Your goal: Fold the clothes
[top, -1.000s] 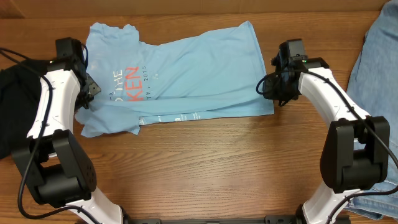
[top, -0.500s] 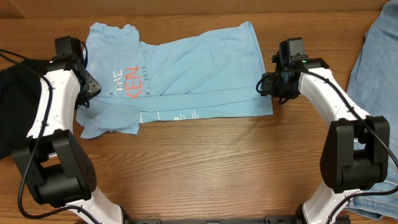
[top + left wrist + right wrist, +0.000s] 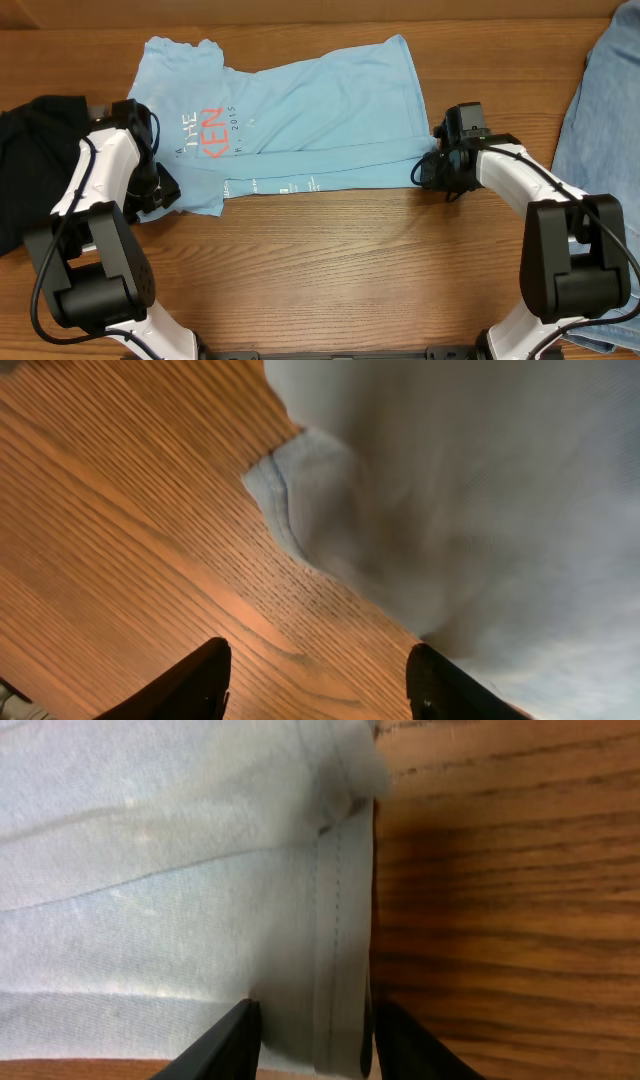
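The light sky-blue cotton T-shirt [image 3: 310, 110] lies flat, far-centre on the brown wooden table [image 3: 350, 270] (near edge folded over). Left gripper [image 3: 320, 668] stands wide over bare wood beside the left sleeve; right gripper [image 3: 315, 1038], narrower, straddles the right hem without pinching it.

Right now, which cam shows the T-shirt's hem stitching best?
Right wrist: the T-shirt's hem runs down the frame close up, stitch line visible, between the right gripper's open fingers. Overhead shows it only as the shirt's right edge, no stitching legible. Left wrist shows another corner of the shirt, not this hem.
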Available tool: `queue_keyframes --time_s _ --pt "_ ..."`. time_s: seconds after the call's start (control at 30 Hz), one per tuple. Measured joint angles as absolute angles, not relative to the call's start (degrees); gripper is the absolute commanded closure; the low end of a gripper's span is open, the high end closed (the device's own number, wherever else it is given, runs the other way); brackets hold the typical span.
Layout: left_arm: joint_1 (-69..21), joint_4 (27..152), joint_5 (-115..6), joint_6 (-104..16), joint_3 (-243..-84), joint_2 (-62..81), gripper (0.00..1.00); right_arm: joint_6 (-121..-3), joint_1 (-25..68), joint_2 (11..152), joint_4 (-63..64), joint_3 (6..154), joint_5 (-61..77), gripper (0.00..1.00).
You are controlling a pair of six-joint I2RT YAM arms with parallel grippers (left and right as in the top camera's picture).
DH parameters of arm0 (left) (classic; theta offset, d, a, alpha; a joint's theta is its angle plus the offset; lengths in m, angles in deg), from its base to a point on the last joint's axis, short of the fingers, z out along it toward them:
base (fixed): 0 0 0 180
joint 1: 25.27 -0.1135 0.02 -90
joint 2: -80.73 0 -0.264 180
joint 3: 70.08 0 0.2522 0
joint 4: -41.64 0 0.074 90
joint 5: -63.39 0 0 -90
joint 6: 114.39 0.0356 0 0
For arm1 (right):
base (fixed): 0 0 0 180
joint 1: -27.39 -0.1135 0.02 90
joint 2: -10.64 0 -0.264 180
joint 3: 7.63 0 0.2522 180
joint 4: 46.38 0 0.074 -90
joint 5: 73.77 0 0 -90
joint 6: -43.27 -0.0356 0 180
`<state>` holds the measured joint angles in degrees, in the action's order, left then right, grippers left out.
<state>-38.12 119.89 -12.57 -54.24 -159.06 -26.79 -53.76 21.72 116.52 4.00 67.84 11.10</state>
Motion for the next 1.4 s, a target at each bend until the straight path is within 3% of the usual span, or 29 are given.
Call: queue_keyframes --time_s 0.3,0.33,0.5,0.53,0.83,1.1,1.17,1.2,1.23,1.4 --pt "-38.12 112.18 -13.14 -53.78 -157.44 -26.88 0.4 -53.76 21.72 116.22 4.46 67.45 11.12 0.59" --pt "-38.12 111.06 -14.21 -52.84 -157.42 -26.88 0.44 -53.76 21.74 116.17 4.53 67.45 11.1 0.59" --pt "-38.12 109.58 -17.77 -50.56 -157.42 -26.88 0.91 -53.73 21.74 116.13 4.72 67.45 11.1 0.58" --pt "-38.12 109.53 -17.99 -50.39 -157.42 -26.88 0.96 -53.76 21.72 116.13 4.7 67.45 11.1 0.58" --pt "-38.12 112.74 -24.2 -47.9 -158.49 -26.86 0.96 -53.76 21.74 116.13 4.68 67.41 11.08 0.58" --pt "-38.12 104.0 -30.12 -47.81 -166.08 -22.55 0.96 -53.73 21.74 116.11 4.68 67.39 11.08 0.59" --pt "-38.12 101.82 -30.14 -47.83 -166.08 -22.55 0.87 -53.73 21.74 116.11 4.66 67.34 11.1 0.59" --pt "-38.12 101.1 -30.16 -47.83 -166.08 -22.55 0.72 -53.76 21.72 116.11 4.68 67.34 11.1 0.58" --pt "-38.12 100.0 -30.27 -47.92 -166.08 -22.55 0.68 -53.76 21.74 116.11 4.7 67.34 11.1 0.58" --pt "-38.12 106.12 -28.85 -47.99 -166.14 -22.55 0.64 -53.78 21.74 116.09 4.66 67.32 11.12 0.59"
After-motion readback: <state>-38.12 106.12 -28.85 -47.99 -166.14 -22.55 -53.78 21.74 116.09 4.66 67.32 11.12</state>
